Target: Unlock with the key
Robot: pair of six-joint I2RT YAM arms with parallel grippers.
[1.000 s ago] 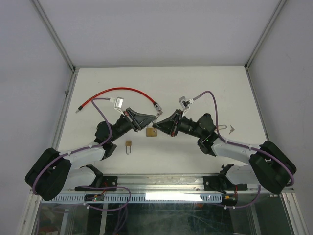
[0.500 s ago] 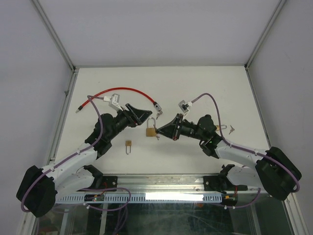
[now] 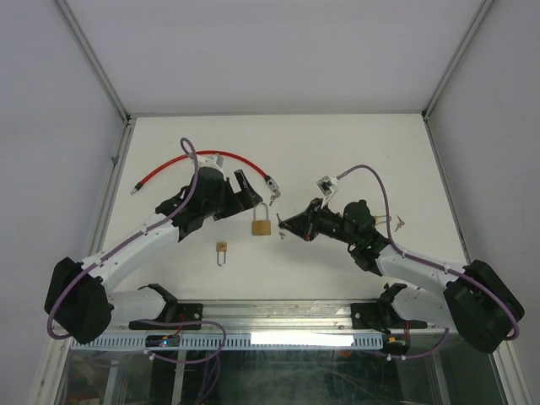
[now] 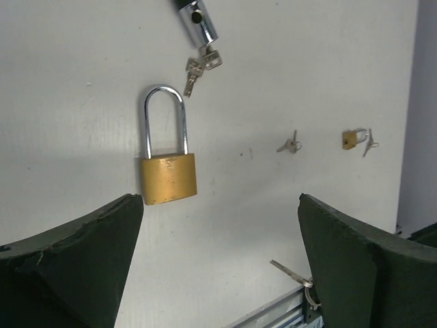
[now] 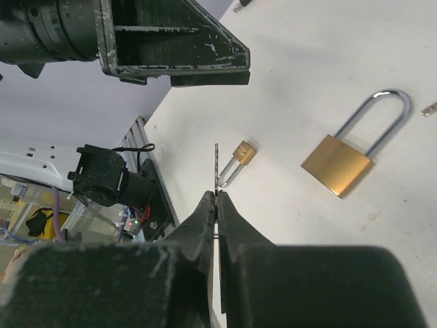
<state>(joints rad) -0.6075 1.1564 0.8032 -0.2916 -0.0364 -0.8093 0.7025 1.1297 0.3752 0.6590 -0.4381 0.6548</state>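
Note:
The brass padlock [image 3: 261, 224] lies flat on the white table, shackle pointing to the far side, both legs down at the body [image 4: 168, 178]. My left gripper [image 3: 247, 189] is open just up-left of it, nothing between its fingers [image 4: 218, 266]. To the right of the padlock [image 5: 338, 164], my right gripper [image 3: 288, 225] is shut on the key [image 5: 216, 167]. The thin blade sticks out from the fingertips [image 5: 205, 205] and is clear of the lock.
A small brass padlock [image 3: 221, 250] lies near-left of the big one. The red cable [image 3: 202, 155] curves across the far left, and keys [image 4: 194, 72] lie by its metal end [image 4: 198, 17]. More keys [image 4: 289, 145] and another small padlock [image 4: 354, 139] lie at the right.
My left gripper has opened, let go of the brass padlock and moved lower and slightly left. The padlock now lies on the table. My right gripper has pulled the key away to the right.

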